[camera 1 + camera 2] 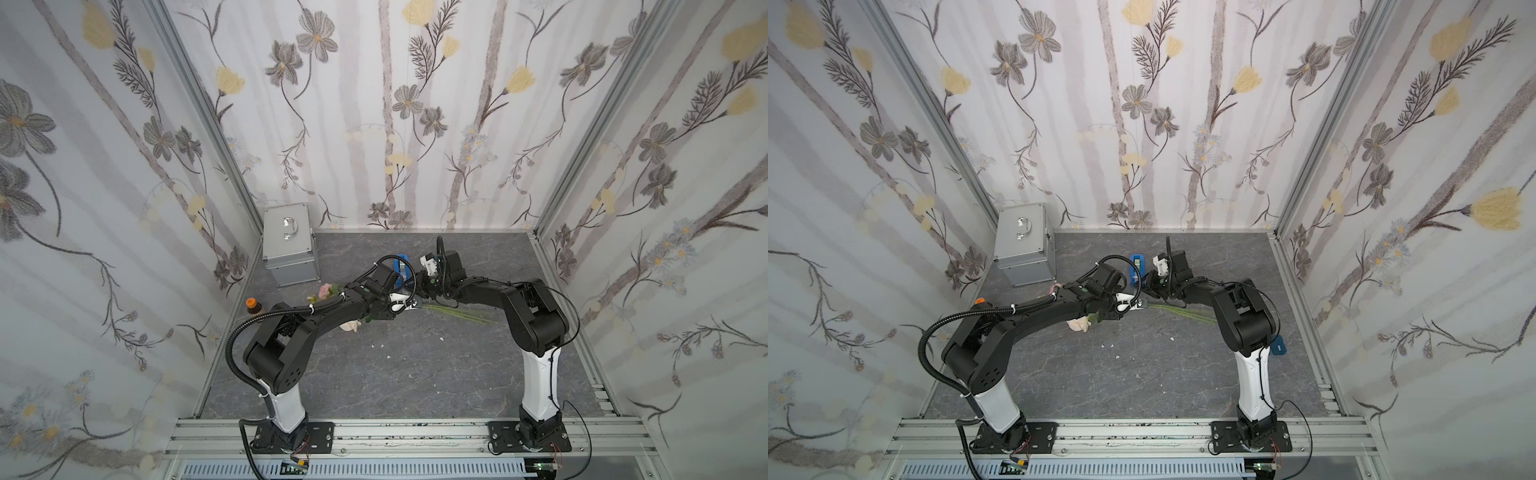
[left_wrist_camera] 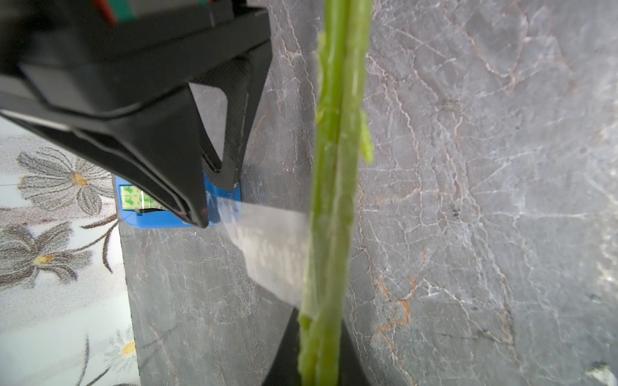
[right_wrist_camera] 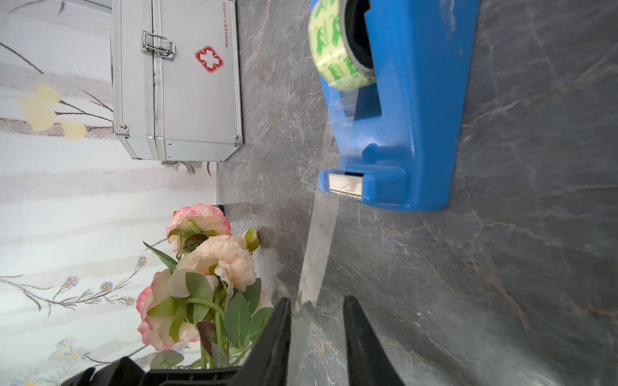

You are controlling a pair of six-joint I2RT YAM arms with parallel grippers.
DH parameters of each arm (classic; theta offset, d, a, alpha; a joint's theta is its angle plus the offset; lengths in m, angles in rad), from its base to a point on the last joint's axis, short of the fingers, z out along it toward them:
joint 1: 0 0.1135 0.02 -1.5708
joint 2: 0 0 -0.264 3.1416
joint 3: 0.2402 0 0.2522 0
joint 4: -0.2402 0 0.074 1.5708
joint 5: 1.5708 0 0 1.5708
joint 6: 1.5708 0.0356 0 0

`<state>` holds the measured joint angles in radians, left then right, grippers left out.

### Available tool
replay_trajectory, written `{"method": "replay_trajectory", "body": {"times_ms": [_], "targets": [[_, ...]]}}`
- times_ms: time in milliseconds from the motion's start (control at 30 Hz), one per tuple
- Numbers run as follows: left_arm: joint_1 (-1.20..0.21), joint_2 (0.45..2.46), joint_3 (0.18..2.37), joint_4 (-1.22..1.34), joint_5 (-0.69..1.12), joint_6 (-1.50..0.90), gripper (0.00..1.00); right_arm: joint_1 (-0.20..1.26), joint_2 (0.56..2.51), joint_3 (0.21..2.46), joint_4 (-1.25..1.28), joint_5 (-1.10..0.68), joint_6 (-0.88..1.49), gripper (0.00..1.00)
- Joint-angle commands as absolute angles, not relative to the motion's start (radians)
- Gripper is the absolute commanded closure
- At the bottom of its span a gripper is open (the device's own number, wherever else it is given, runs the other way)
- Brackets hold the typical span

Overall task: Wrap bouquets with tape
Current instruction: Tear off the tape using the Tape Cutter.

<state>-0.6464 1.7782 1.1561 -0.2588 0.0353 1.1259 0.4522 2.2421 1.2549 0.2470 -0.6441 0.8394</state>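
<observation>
Claws [image 2: 319,361] [image 3: 316,300] two, stems [image 2: 334,167] perhaps three.

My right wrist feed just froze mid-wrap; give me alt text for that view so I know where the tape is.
A clear tape strip runs from the blue dispenser to the gap between the open fingers of the right gripper. The pink bouquet is close beside them, a silver first-aid case farther off.

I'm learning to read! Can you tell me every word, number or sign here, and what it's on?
"GLosen": side of the silver case.
"No.B0169": same printed line; the characters between are too small.
Red cross sign: same case.
Green print on the tape roll: too blurred to read.
</observation>
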Motion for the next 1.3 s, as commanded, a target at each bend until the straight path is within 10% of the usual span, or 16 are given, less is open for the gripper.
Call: {"method": "replay_trajectory", "body": {"times_ms": [0,333,1267], "targets": [[-0.646,1.787,1.167,-0.268,0.048,1.133,1.00,0.455,2.256,1.253,0.318,-0.669,0.876,0.73],[-0.646,1.806,1.173,-0.266,0.035,1.139,1.00,0.455,2.302,1.248,0.377,-0.676,0.924,1.00],[-0.670,1.721,1.140,-0.231,0.091,1.146,1.00,0.525,2.433,1.496,-0.263,-0.344,0.975,1.00]]}}
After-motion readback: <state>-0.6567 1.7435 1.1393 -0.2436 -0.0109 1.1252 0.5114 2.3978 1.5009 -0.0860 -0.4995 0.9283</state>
